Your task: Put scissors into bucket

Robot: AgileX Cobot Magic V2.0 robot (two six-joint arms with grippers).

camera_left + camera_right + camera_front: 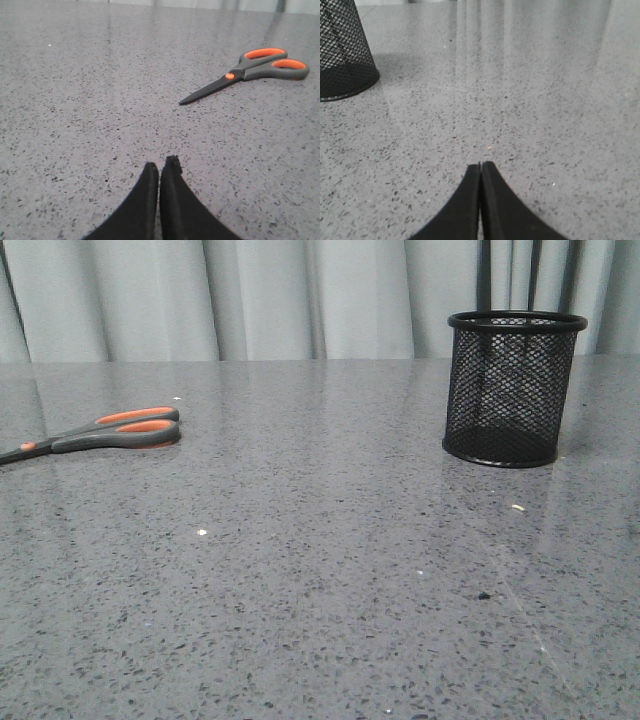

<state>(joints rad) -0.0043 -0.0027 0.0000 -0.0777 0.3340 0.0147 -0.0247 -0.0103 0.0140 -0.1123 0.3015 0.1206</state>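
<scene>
The scissors [110,429], grey with orange-lined handles, lie flat at the left of the grey speckled table, blades closed and running off the left edge of the front view. They also show in the left wrist view [250,71], ahead of my left gripper [160,167], which is shut and empty, well apart from them. The black wire-mesh bucket [512,388] stands upright at the back right and looks empty. In the right wrist view a part of it [342,50] shows. My right gripper [480,165] is shut and empty, apart from the bucket. Neither gripper shows in the front view.
The grey speckled table [320,570] carries only a few small crumbs [517,507]. Pale curtains [250,295] hang behind its far edge.
</scene>
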